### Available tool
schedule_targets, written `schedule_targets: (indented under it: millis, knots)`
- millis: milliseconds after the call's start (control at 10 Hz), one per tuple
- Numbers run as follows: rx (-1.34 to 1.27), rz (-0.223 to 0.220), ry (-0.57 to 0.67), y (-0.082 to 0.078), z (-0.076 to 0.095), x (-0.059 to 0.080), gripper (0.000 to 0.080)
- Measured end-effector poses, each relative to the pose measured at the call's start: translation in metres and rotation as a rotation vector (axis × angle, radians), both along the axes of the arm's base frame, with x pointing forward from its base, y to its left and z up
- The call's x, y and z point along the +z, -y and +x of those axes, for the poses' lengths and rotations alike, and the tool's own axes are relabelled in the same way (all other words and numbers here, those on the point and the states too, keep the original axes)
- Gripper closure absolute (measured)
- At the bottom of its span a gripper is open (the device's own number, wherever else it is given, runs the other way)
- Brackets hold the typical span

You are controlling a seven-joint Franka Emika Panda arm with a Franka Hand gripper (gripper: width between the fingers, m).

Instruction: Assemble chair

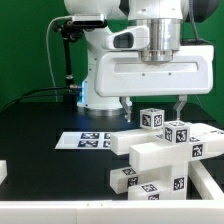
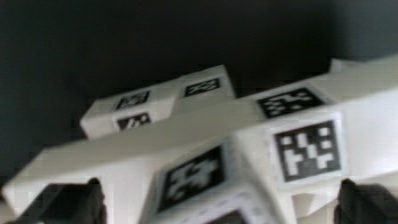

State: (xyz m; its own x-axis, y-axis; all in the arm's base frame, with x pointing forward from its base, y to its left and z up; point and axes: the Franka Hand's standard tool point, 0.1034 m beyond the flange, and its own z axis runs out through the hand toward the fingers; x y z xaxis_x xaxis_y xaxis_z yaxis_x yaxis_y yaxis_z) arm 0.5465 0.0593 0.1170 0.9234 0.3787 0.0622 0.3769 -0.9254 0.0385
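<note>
Several chair parts sit clustered on the bench; gripper hovers above, apparently released, needing only to close to grasp.

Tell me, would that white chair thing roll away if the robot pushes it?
Probably not: the chair is blocky with flat faces, so it would likely slide or tip. It looks stiff plastic. The gripper hangs just above it.

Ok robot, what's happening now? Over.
Hand low over white blocky tagged plastic chair parts, grip open. Parts clustered, partly assembled. Nothing in the way.
</note>
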Motion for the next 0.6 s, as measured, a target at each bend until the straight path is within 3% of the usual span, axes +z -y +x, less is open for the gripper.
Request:
schedule_targets:
  millis: [100,300,400,500,600]
  knots:
    - [-0.046,0.005,-0.001,-0.0003,-0.0005,-0.0005,0.015]
    - [-0.048,0.005,-0.001,0.0,-0.0005,-0.0005,0.0412]
    - [-0.152,0.015,0.0,-0.0006,-0.0006,-0.0006,0.0412]
    - [-0.228,0.02,0.001,-0.0006,-0.0006,-0.0007,0.0515]
    - [-0.308,0.026,0.002,-0.0007,-0.0006,-0.0007,0.0516]
